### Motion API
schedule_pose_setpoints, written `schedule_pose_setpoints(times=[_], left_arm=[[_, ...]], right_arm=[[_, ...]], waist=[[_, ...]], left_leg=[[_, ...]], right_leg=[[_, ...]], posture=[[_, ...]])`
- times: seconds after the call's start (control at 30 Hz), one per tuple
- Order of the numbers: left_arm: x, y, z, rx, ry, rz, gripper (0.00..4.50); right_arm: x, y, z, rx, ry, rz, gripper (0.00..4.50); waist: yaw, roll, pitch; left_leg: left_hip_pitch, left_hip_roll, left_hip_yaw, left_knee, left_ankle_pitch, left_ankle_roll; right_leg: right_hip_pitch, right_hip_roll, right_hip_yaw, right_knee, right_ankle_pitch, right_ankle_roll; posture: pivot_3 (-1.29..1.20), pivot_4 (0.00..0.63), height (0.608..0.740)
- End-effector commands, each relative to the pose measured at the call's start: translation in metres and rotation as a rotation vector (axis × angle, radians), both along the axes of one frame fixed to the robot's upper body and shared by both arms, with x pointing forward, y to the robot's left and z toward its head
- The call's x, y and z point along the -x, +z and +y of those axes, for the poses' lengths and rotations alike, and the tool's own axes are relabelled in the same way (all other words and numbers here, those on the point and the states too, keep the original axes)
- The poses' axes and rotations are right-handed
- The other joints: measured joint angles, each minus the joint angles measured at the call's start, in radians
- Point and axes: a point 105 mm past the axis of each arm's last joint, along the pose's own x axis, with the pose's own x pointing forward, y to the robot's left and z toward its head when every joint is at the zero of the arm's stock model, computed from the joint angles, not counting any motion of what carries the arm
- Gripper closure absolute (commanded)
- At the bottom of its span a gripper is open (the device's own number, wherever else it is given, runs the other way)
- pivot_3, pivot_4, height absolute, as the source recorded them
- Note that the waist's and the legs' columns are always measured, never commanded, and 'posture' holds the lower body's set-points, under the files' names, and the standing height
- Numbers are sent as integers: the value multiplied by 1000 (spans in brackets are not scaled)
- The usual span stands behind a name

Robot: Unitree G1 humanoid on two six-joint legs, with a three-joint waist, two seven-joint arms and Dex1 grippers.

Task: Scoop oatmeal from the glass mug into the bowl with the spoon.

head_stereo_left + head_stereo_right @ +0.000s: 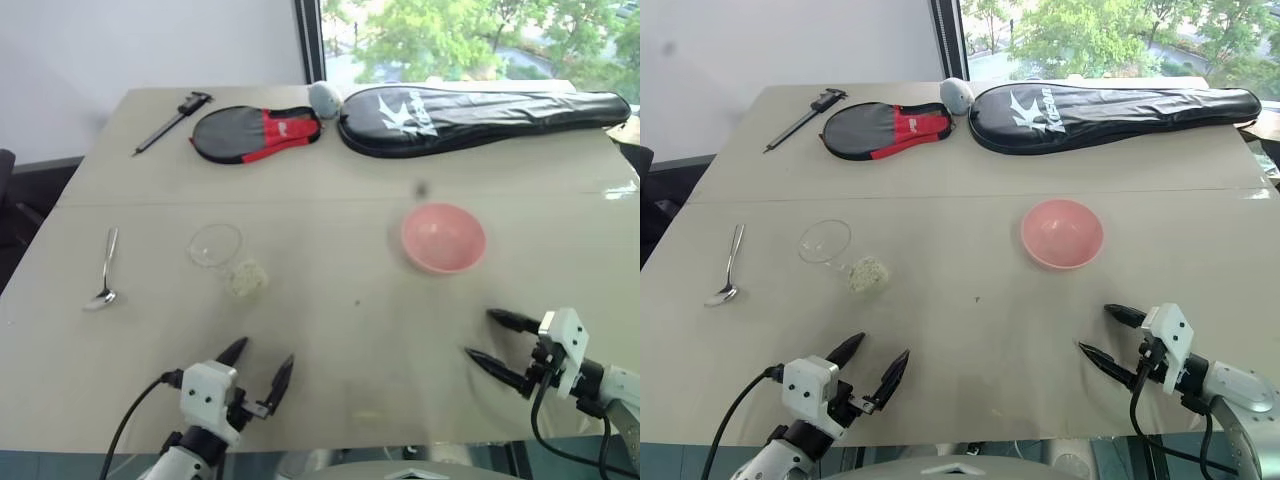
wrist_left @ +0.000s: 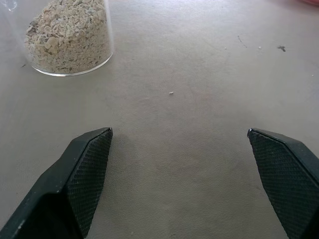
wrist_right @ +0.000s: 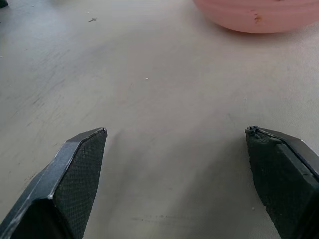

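Note:
The glass mug (image 1: pixel 218 248) stands on the beige table left of centre, with the oatmeal (image 1: pixel 246 277) as a pale clump in its bottom; the left wrist view has the oatmeal (image 2: pixel 69 35) close behind the glass wall. The spoon (image 1: pixel 103 270) lies flat further left, handle pointing away from me. Right of centre sits the pink bowl (image 1: pixel 443 237), also in the right wrist view (image 3: pixel 259 15). My left gripper (image 1: pixel 263 355) hovers open near the front edge, short of the mug. My right gripper (image 1: pixel 480 334) is open too, in front of the bowl. Both are empty.
At the table's far side lie a dark caliper (image 1: pixel 172 122), a red-and-black racket cover (image 1: pixel 256 132), a small grey object (image 1: pixel 324 97) and a long black racket bag (image 1: pixel 480 118). A seam (image 1: pixel 330 200) crosses the table behind the mug and bowl.

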Motion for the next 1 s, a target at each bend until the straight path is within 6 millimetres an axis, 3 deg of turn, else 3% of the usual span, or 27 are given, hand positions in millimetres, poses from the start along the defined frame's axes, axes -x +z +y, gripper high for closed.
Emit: schedule_pose_setpoints(times=[0.03, 0.37, 0.8, 0.93, 1.0], left_arm=[[1, 1, -1, -5, -25, 7, 0], [-14, 11, -7, -16, -103, -49, 0], [-15, 15, -9, -22, -132, -60, 0], [-16, 17, 1, -25, -52, -72, 0], [-18, 20, 13, 39, 94, -73, 0]], right_arm=[[3, 8, -2, 3, 5, -23, 26], [2, 6, -4, -16, -54, -44, 26], [6, 8, -4, -28, -68, -56, 26], [5, 16, 5, -47, -11, -69, 26], [6, 24, 17, -69, 54, -62, 26]], waist=[[0, 0, 0], [1, 0, 0], [0, 0, 0], [-1, 0, 0], [-2, 0, 0]], left_leg=[[0, 0, 0, 0, 0, 0], [0, 0, 1, 3, 0, 0], [1, 0, 4, 5, 0, 0], [1, 0, 7, 6, 0, 0], [1, 0, 9, 8, 0, 0]], right_leg=[[0, 0, 0, 0, 0, 0], [0, 0, 0, 2, 1, 0], [0, 0, 1, 5, 1, -1], [-3, 0, 3, 11, 1, -1], [-3, 0, 4, 13, 1, -1]], posture=[[0, 150, 740], [0, 150, 740], [0, 150, 740], [0, 150, 740], [0, 150, 740]])
